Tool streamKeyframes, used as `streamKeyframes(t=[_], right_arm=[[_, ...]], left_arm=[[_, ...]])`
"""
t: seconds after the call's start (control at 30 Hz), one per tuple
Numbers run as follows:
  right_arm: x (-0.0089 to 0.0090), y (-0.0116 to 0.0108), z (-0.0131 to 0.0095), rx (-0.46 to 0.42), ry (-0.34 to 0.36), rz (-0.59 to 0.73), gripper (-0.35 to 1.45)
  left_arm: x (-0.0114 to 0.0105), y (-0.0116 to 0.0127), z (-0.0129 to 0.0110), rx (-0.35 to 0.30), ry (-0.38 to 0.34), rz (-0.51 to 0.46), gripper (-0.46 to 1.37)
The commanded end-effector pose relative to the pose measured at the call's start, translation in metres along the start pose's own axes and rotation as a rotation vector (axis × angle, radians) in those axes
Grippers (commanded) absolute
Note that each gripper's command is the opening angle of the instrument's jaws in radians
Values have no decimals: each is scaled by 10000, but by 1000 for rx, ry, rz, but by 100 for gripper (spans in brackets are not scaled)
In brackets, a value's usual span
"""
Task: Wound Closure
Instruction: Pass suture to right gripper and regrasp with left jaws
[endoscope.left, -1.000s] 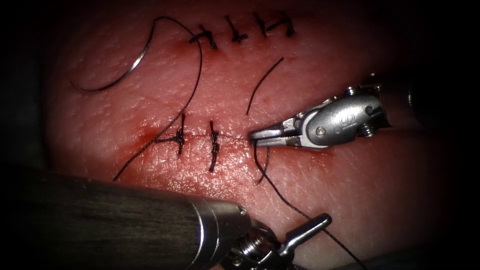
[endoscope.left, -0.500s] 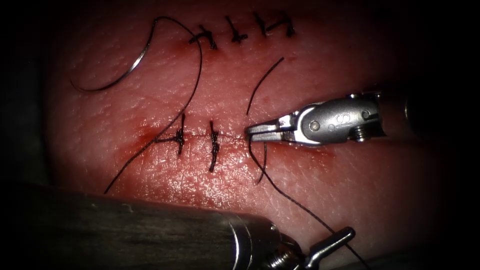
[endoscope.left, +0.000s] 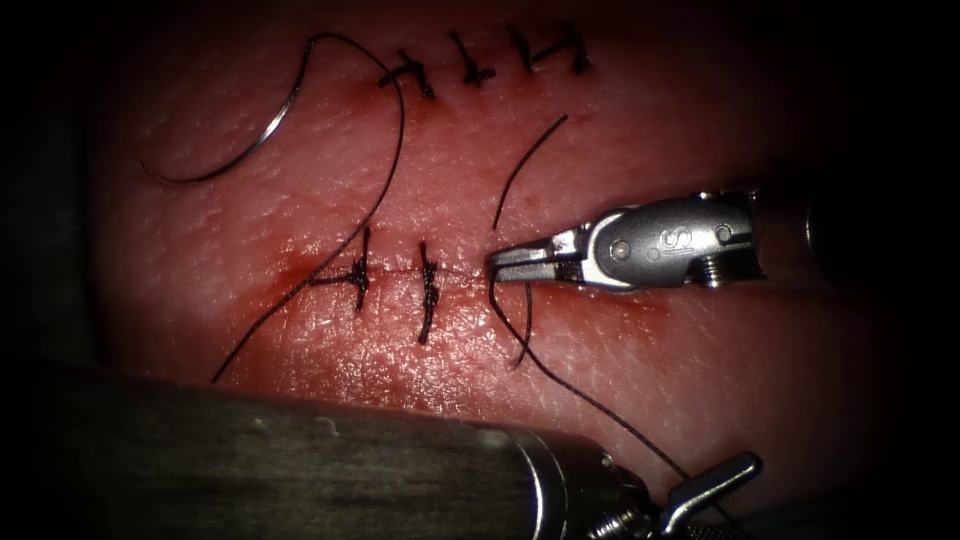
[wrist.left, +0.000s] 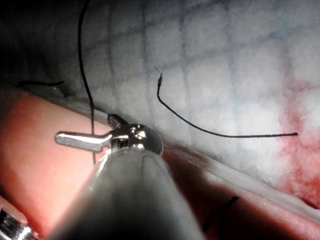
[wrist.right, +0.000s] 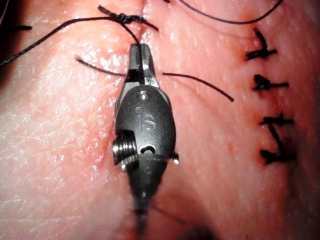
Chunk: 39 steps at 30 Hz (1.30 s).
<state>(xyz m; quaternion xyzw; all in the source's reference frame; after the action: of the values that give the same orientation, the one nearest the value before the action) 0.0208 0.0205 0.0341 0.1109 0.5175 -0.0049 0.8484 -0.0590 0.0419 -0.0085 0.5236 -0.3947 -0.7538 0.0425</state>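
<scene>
Since a second ago my left gripper (endoscope.left: 715, 490) has slid away from the cut, trailing thread (endoscope.left: 590, 405), while my right gripper (endoscope.left: 520, 264) has crept a touch further along the cut (endoscope.left: 395, 272) and levelled out.

As far as I can judge, the closure is partly done. Two dark stitches (endoscope.left: 428, 290) cross the cut just ahead of the right gripper's tip, and the thread of an untied stitch sits right at that tip. Whether the cut runs on under the right tool, I cannot tell. A row of older stitches (endoscope.left: 480, 60) lies well beyond it.

Right gripper: jaws together at the thread; whether they pinch it I cannot tell. Left gripper: jaws parted in the wrist view (wrist.left: 100, 134), thread crossing them; I cannot tell if it is held.

The needle (endoscope.left: 235, 150) lies free on the tissue (endoscope.left: 750, 380), well away from both grippers, not in the tissue. It is thin, bright steel, curved. The thread is black, fine and springy. The tissue is pink, glossy, pebbled, with red fluid (endoscope.left: 300, 268) at the cut's far end.
</scene>
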Motion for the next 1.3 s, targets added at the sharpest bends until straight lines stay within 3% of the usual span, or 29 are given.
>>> streamKeyframes(t=[0.03,0.5,0.6,0.67,0.73,0.97,1.1,1.3], right_arm=[[0,0,0,-1,0,0,-35],[0,0,1,0,-6,12,-35],[0,0,1,0,-6,18,-35],[0,0,1,1,-6,18,-35],[1,-1,1,1,-6,17,-35],[2,-4,1,2,-5,16,-35],[4,-5,0,3,-4,23,-35],[7,-5,-4,-1,-7,44,-35]], left_arm=[[2,-1,-2,-5,2,0,76],[9,4,4,9,-3,12,67],[10,8,5,10,-4,16,43],[10,9,5,11,-4,18,-14],[9,10,5,9,-3,0,-35],[5,6,-6,5,11,-15,-35],[0,-6,-26,-15,25,-31,-35],[-11,-25,-64,-35,-21,-27,-35]])
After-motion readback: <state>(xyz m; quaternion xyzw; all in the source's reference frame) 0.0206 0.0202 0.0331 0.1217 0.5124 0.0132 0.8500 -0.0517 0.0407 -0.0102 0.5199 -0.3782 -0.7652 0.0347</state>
